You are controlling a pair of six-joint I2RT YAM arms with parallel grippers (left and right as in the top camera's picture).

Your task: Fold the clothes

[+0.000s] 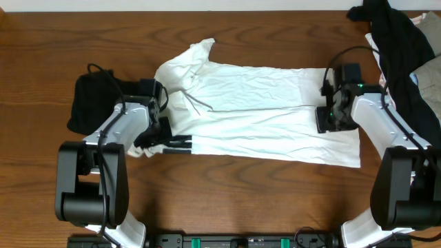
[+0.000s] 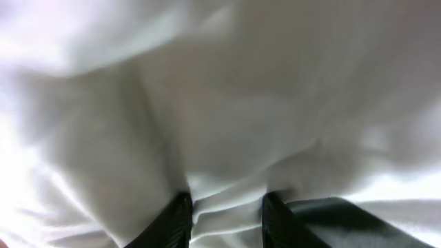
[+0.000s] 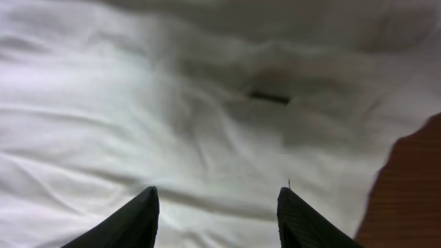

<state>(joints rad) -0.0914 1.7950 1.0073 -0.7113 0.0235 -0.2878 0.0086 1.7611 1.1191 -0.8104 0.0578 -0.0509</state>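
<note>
On the table (image 1: 241, 200), white shirt (image 1: 262, 110) spread out, left claw (image 2: 227, 200) part open at its edge, right claw (image 3: 217, 193) apart

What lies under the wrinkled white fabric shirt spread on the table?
The wrinkled white fabric shirt rests on the brown wooden table, visible around its edges. Anything else beneath is hidden by the cloth.
</note>
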